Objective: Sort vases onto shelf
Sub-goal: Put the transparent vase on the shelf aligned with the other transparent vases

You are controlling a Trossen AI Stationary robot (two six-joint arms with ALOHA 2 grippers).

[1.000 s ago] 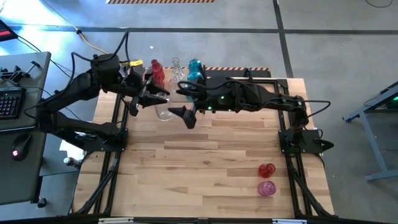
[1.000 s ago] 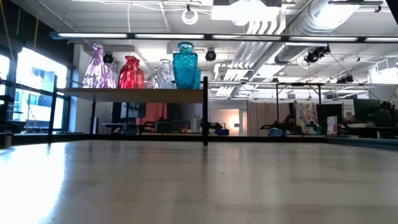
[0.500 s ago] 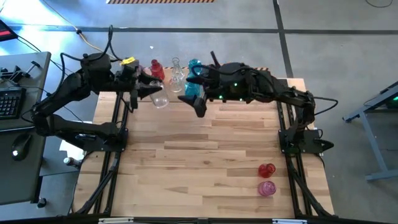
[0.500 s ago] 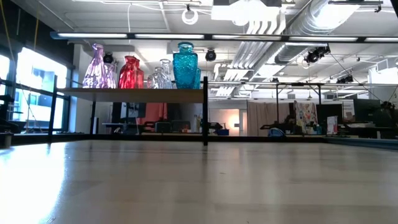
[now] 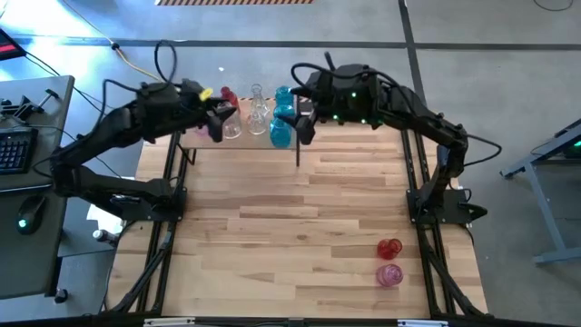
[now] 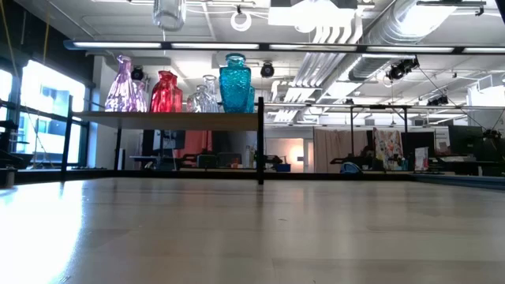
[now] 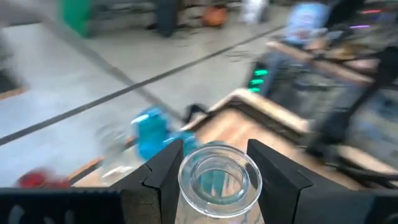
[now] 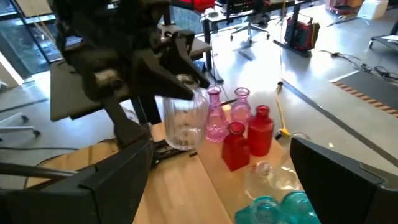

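The shelf [image 6: 170, 120] stands at the table's far left and carries pink [image 6: 122, 83], red [image 6: 166, 91], clear [image 6: 207, 93] and teal [image 6: 234, 82] vases. My left gripper [image 5: 221, 116] is shut on a clear ribbed vase [image 8: 185, 121], held above the shelf; its base [image 6: 170, 11] shows at the top of the low view. Just right of the teal vases [image 5: 283, 109], my right gripper [image 5: 305, 123] stands open with nothing between its fingers. A red vase [image 5: 389, 248] and a pink vase [image 5: 389, 274] stand on the tabletop at the near right. My left gripper pinches the clear vase's upper part, just under its open rim [image 7: 186, 177], between its two fingers. The fingers [image 7: 165, 168] come nearly level from the table's left, one on each side. The vase hangs upright, mouth up, lifted clear above the shelf.
The shelf's black post [image 5: 298, 150] stands close beside my right gripper. The vases on the shelf [image 8: 235, 146] crowd together near the held one. The wide plank tabletop [image 5: 290, 227] stretches toward the near edge. A desk with a keyboard [image 5: 14, 150] is off to the left.
My left gripper has turned at the wrist and gone toward the far edge; the clear vase has come upright over the shelf, its base entering the low view from above. My right gripper, still open, has drawn back toward the table's far right and risen.
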